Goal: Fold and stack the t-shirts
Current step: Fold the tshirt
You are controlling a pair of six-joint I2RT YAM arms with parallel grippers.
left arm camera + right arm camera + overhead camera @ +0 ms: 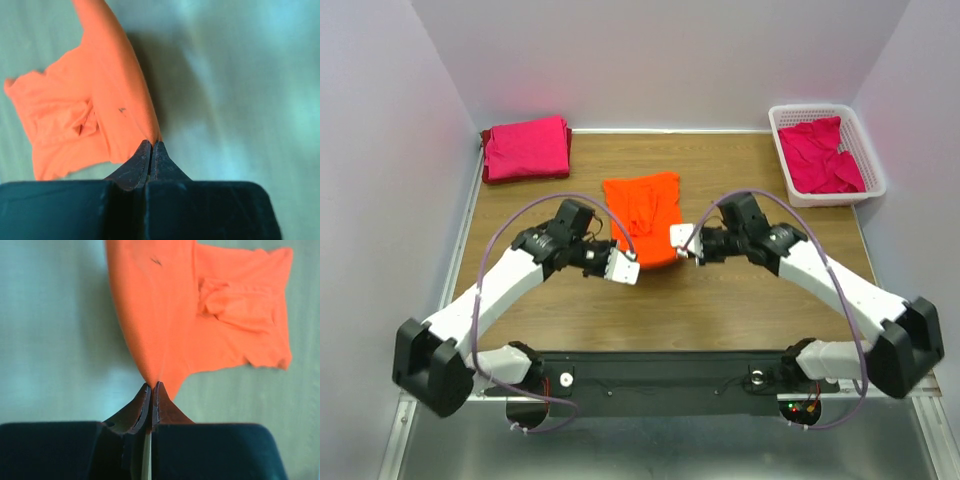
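Observation:
A bright orange t-shirt [645,215] lies partly folded at the middle of the table. My left gripper [632,262] is shut on its near left corner, and the cloth [112,95] rises from the pinched tips [151,145]. My right gripper [680,246] is shut on the near right corner, where the orange cloth [190,310] is drawn to a point between the tips [151,386]. Folded magenta-pink t-shirts [526,148] are stacked at the back left. More magenta-pink t-shirts [823,155] lie crumpled in the basket.
The white lattice basket [866,150] stands at the back right corner. White walls enclose the wooden table [720,310] on three sides. The arms' black base rail [660,375] runs along the near edge.

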